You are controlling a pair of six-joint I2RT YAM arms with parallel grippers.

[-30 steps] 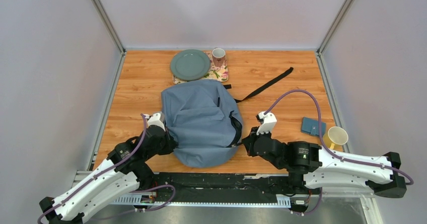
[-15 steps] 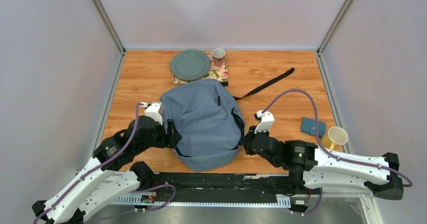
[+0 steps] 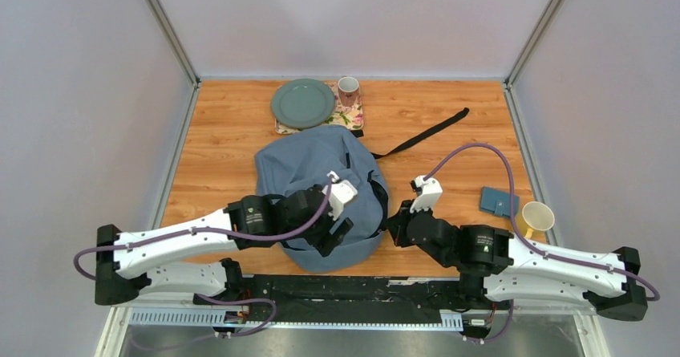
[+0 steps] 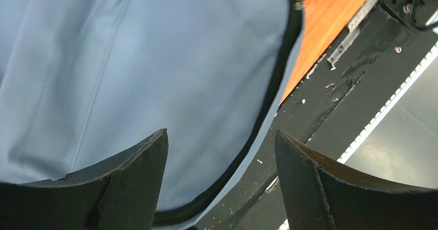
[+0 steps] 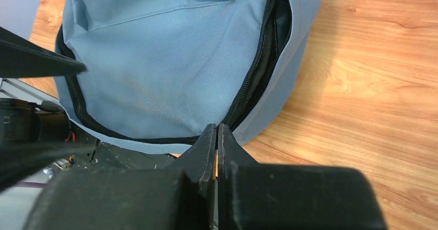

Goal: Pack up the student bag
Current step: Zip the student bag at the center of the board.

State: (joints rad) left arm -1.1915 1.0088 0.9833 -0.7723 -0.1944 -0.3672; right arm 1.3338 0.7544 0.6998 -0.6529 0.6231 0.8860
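The student bag lies on the wooden table, grey-blue, with a dark zip running round its near and right edge. My left gripper hovers over the bag's near right part, open, with nothing between its fingers. In the left wrist view the left gripper frames the bag's fabric and zip edge. My right gripper sits at the bag's right side, well above the table. In the right wrist view the right gripper is shut, its tips right at the zip; no held thing shows.
A green plate and a mug rest on a floral tray behind the bag. A black strap trails to the right. A blue flat case and a yellow mug lie at the right edge. A black rail borders the near edge.
My left gripper has opened and swung from the bag's left side across to above its near right part. The bag shifted slightly. The right arm barely moved.
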